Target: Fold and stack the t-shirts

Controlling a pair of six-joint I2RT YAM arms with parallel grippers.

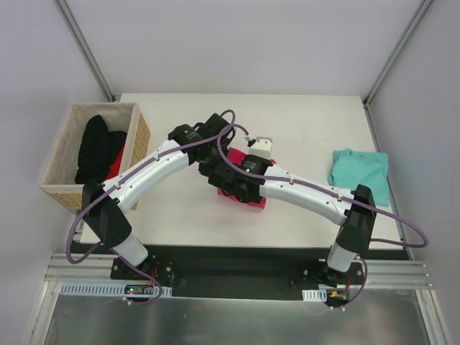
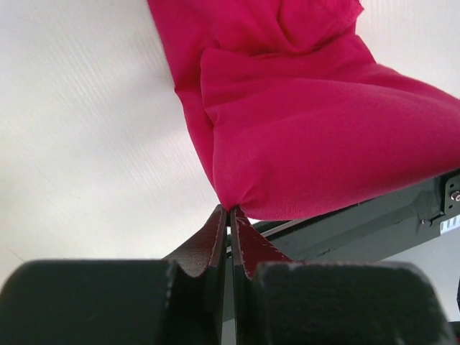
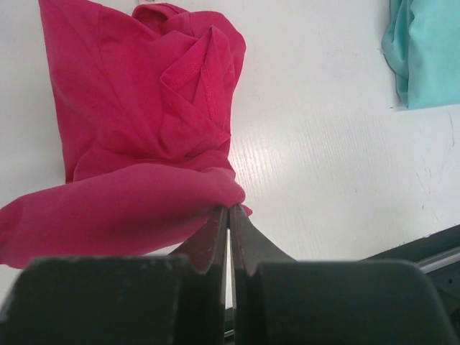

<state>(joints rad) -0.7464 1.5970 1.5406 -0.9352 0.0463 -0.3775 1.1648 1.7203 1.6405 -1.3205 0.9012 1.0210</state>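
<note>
Wicker basket (image 1: 141,140) sits well left of the fingers (image 2: 208,241), at the edge of the white table (image 1: 302,122). Black garment (image 1: 97,147) and a red cloth (image 1: 119,162) lie inside it. Aluminium rail (image 1: 402,274) on the near side of the fingers.

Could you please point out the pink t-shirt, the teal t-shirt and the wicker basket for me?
pink t-shirt (image 3: 144,108), right wrist view, on its crumpled middle.
teal t-shirt (image 1: 359,175), top external view, on its middle.
wicker basket (image 1: 142,133), top external view, on its right side wall.

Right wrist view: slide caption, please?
Right gripper shut on a fold of the magenta-pink cloth t-shirt; teal cloth t-shirt lies apart on the white table.
</note>
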